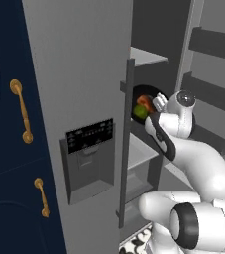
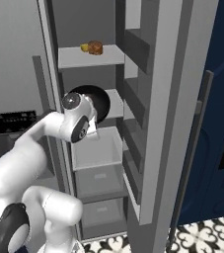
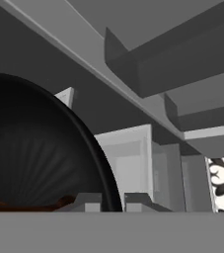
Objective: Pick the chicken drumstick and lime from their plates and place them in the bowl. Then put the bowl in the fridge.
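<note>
Two foods already sit in the bowl (image 1: 142, 99), so you are on the last step: getting that bowl into the fridge (image 1: 79, 74). Far left in the left base view, navy cabinets (image 1: 5, 124) with gold handles (image 1: 21, 110) flank the closed fridge door and its dark dispenser panel (image 1: 89, 135); the long vertical handle (image 1: 126, 144) stands just left of the opening. Right of it the bowl is carried tilted, mouth toward the camera, with the lime (image 1: 140, 113) low and the chicken drumstick (image 1: 143, 102) just above it inside. Your gripper (image 1: 156, 105) is at the bowl's right rim; in the hand view the fingers (image 3: 86, 201) pinch that black rim between them, closed down on it. In the right base view the bowl (image 2: 96, 101) hangs at the mouth of the compartment, level with the middle shelf (image 2: 114, 106). An upper shelf (image 2: 91, 55) carries small brownish items (image 2: 93, 47); a pale drawer (image 2: 96, 148) sits below. Judgement: next, push inward, level the bowl so nothing rolls out, set it down, then release. Room is tight sideways: the handle to the left, and the open door's bins (image 2: 133, 113) close on the right. Overhead clearance under the upper shelf looks modest.
</note>
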Motion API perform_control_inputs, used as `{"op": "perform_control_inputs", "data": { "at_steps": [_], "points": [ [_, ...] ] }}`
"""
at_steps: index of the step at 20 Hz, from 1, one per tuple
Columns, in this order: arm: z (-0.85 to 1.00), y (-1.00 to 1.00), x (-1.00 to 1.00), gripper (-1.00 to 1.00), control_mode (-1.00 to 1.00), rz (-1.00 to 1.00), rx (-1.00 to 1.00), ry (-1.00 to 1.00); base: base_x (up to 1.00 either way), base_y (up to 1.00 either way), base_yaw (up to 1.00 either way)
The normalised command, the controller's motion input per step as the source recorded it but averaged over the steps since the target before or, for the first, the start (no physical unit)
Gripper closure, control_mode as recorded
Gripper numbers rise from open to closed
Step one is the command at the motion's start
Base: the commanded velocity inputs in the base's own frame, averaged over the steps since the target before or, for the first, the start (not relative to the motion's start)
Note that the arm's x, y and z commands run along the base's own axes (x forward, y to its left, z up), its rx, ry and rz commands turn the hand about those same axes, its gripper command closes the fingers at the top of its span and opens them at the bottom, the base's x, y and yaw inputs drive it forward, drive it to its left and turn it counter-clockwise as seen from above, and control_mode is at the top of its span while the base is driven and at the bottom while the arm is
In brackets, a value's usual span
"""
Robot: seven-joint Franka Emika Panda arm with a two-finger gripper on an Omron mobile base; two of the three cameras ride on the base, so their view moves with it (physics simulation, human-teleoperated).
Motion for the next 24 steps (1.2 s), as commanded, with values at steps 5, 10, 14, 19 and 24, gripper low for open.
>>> {"op": "perform_control_inputs", "data": {
  "at_steps": [5, 10, 14, 19, 24],
  "points": [
    [0.00, 0.01, 0.70, 1.00, -1.00, 0.00, 0.00, 0.00, 0.00, 0.00, 0.00],
    [0.00, 0.00, 0.62, 1.00, -1.00, 0.00, 0.04, 0.05, 0.00, 0.00, 0.00],
    [-0.15, 0.00, 0.58, 1.00, -1.00, 0.00, 0.01, 0.04, 0.00, 0.00, 0.00],
    [-0.26, 0.00, 0.54, 1.00, -1.00, 0.00, 0.00, 0.04, 0.00, 0.00, 0.00],
    [-0.38, 0.00, 0.44, 1.00, -1.00, 0.00, 0.00, 0.06, 0.00, 0.00, 0.00]
  ]
}}
